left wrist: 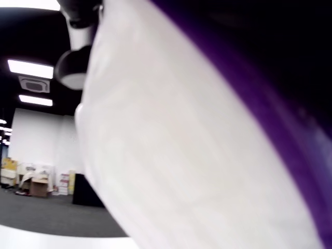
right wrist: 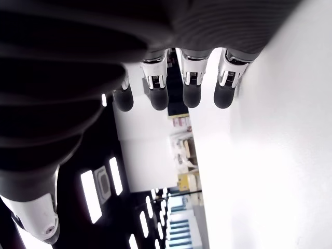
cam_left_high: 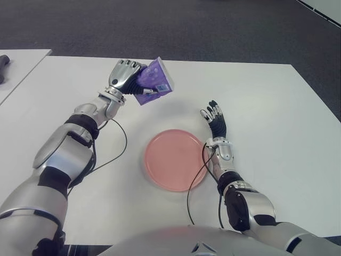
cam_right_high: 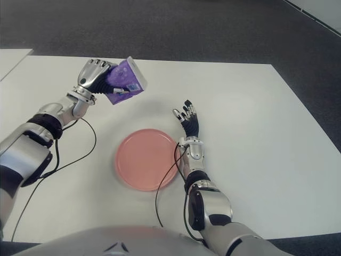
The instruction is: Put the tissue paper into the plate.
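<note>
Already my left hand [cam_left_high: 123, 74] wraps the soft, light purple-and-white tissue pack [cam_left_high: 153, 81] at one end, clear of the round pink plate [cam_left_high: 176, 159]; right hand [cam_left_high: 216, 121] lies open, empty.

Silver-shelled arms, black joints, dark-fingered right hand [cam_left_high: 216, 121], trailing black cables.

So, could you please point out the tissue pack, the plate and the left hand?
tissue pack [cam_left_high: 155, 80], left eye view, purple side.
plate [cam_left_high: 173, 159], left eye view, bare centre.
left hand [cam_left_high: 124, 76], left eye view, knuckles.

Plate [cam_left_high: 175, 159] between hands, on table [cam_left_high: 266, 106]
</note>
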Controlling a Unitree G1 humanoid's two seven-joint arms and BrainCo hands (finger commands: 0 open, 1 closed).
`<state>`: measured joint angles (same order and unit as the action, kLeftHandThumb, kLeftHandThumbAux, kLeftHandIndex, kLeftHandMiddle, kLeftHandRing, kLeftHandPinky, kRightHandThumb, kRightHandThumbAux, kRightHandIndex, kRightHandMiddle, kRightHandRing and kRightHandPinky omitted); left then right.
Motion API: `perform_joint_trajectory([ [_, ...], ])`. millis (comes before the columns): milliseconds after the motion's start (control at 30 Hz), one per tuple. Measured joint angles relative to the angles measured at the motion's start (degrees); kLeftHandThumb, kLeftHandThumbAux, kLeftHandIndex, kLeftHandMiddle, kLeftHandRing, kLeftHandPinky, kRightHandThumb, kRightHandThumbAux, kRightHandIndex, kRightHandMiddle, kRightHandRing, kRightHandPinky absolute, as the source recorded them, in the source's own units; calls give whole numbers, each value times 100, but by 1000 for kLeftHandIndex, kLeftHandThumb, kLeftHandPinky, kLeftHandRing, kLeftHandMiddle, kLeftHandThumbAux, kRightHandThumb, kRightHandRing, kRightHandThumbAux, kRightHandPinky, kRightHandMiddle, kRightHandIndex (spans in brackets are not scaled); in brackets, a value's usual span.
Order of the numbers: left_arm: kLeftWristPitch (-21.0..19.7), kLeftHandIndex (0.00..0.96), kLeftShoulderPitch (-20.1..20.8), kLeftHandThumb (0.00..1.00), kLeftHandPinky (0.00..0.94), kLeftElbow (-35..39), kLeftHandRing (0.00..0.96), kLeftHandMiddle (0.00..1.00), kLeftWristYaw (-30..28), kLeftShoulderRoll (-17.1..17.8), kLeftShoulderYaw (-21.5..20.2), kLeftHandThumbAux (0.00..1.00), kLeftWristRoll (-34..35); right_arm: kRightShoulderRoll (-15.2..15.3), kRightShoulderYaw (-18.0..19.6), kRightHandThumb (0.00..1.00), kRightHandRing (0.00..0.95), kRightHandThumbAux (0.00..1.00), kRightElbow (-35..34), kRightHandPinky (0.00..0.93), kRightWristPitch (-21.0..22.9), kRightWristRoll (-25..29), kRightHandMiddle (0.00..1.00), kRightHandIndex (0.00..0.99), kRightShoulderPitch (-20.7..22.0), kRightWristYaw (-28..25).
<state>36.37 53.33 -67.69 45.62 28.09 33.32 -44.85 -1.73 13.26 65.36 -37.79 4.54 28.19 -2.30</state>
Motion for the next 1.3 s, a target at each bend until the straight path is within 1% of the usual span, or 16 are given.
perform_joint_trajectory([
  [233,548,444,-127,728,877,960,866,860,-333,246,-337,695,119,1,1,129,55,629,3,56,0,-3,84,84,8,6],
  [367,755,444,-334,728,874,1731,864,859,-609,406,-559,695,209,4,0,129,55,634,13,65,0,-2,85,85,12,-2],
  [567,924,444,-800,728,874,2997,863,855,-1457,580,-866,696,578,9,7,122,57,634,28,66,0,0,89,86,17,-30],
  [700,1087,444,-1093,728,870,3720,859,851,-2054,692,-946,697,647,13,14,120,61,637,35,73,1,1,95,91,21,-43],
  [800,1126,444,-1414,729,867,4271,857,850,-2503,733,-960,697,674,12,23,122,64,641,38,76,1,2,99,95,26,-44],
  [867,1162,444,-1640,729,866,4514,856,852,-2750,713,-926,697,652,12,29,124,64,642,41,74,1,2,98,96,27,-46],
  [967,1242,444,-1859,730,868,4578,857,856,-2989,649,-758,698,514,9,42,128,65,642,46,80,1,7,101,101,27,-59],
  [1033,1352,444,-1946,731,865,4484,857,856,-3140,590,-615,698,356,6,56,130,67,641,48,82,1,11,102,104,28,-75],
  [1167,1645,444,-1967,734,836,4139,849,847,-3327,520,-386,698,134,-6,85,132,71,643,49,94,2,20,106,110,29,-106],
  [1300,1744,445,-1963,736,819,4059,840,836,-3549,544,-324,697,-26,-13,102,135,78,644,48,106,2,22,113,115,31,-118],
])
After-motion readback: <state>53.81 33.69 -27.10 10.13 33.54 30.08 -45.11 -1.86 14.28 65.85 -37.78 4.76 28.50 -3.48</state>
